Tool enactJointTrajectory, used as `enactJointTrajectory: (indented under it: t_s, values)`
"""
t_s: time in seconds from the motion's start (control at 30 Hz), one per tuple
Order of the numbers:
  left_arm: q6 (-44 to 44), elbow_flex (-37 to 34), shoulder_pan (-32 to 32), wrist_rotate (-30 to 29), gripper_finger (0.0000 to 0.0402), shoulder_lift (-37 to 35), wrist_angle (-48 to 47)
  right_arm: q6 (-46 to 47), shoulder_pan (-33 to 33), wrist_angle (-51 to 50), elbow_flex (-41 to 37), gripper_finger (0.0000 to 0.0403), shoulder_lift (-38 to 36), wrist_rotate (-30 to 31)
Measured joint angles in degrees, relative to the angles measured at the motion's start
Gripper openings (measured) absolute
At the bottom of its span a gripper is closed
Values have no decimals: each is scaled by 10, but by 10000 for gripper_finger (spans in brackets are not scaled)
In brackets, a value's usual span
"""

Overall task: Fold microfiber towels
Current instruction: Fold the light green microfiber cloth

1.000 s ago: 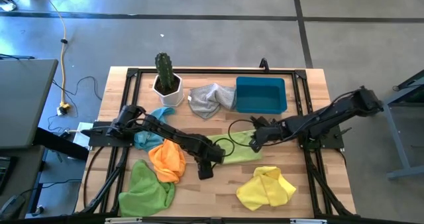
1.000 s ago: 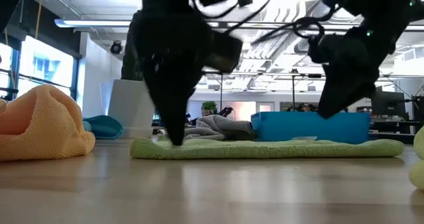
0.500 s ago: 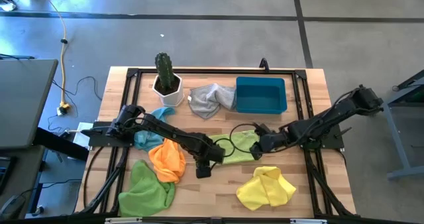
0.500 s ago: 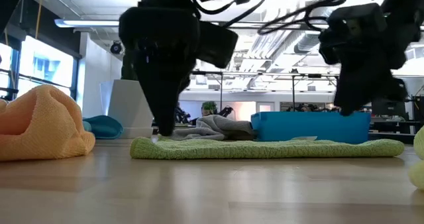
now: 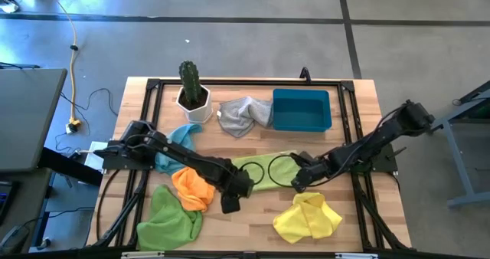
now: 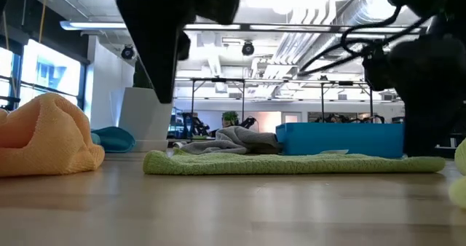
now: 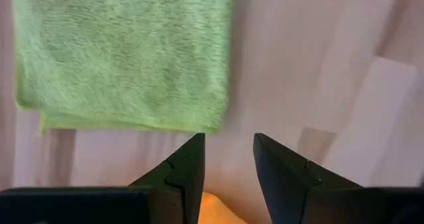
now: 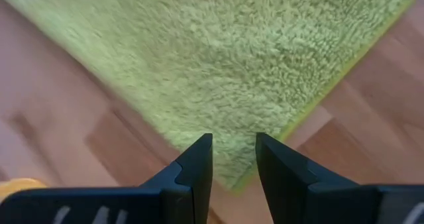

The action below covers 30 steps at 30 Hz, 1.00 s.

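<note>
A green towel (image 5: 264, 169) lies flat on the wooden table (image 5: 360, 98). Left gripper (image 5: 230, 204) and right gripper (image 5: 295, 182) hover at its corners, fingers slightly spread, empty.

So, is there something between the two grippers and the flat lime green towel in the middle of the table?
Nothing visible. The left gripper and the right gripper each hover open at a near corner of the flat lime green towel, with only bare table between.
</note>
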Motion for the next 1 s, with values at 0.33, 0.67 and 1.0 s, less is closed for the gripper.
enactJointTrajectory:
  t_s: [0.33,0.67,1.0]
  values:
    - [-42,0,-35,0,119,-8,0,-109,-41,-46,0,108,18,98]
    - [-1,0,-31,3,119,-8,-2,-193,-121,-52,22,108,1,131]
    - [33,0,-35,-3,119,-21,-50,-382,-59,129,76,108,-14,124]
